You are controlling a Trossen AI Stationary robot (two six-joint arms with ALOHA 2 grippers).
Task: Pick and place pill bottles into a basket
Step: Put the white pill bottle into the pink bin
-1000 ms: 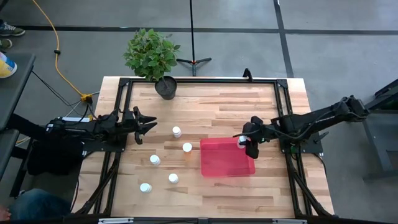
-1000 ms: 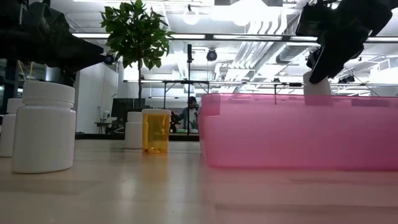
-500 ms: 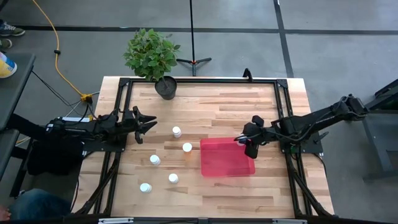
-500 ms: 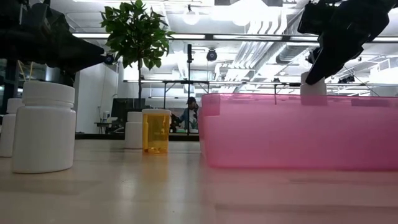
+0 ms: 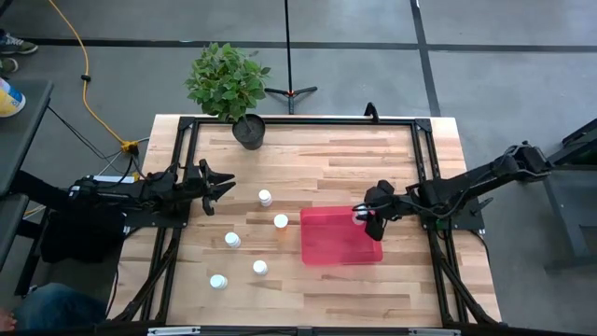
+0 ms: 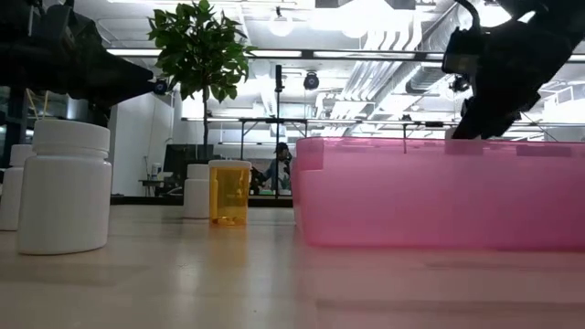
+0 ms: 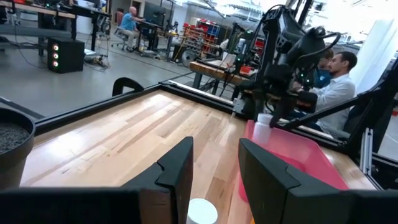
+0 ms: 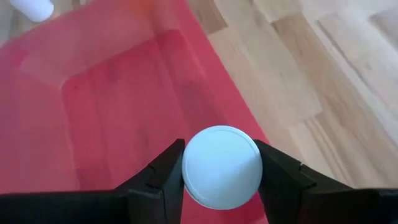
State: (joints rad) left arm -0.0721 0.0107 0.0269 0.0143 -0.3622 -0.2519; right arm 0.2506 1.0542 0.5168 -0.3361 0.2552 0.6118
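Table [image 5: 326, 159]: R tool [image 5: 366, 217] grips bottle [image 8: 222, 165].

Grey floor [image 5: 485, 28] (yellow cable [image 5: 82, 56] trailing), bright ceiling lights [image 6: 279, 27].

Four cameras covering one bench [image 5: 326, 154]

One is looking straight down on everything; one is sitting at bench-top level, facing the room; each wrist camera is peering past its own tool, the right one close above the red basket [image 8: 93, 112], which all four views are sharing.

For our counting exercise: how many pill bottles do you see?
6: five standing on the table left of the tray, one in the right gripper over it.
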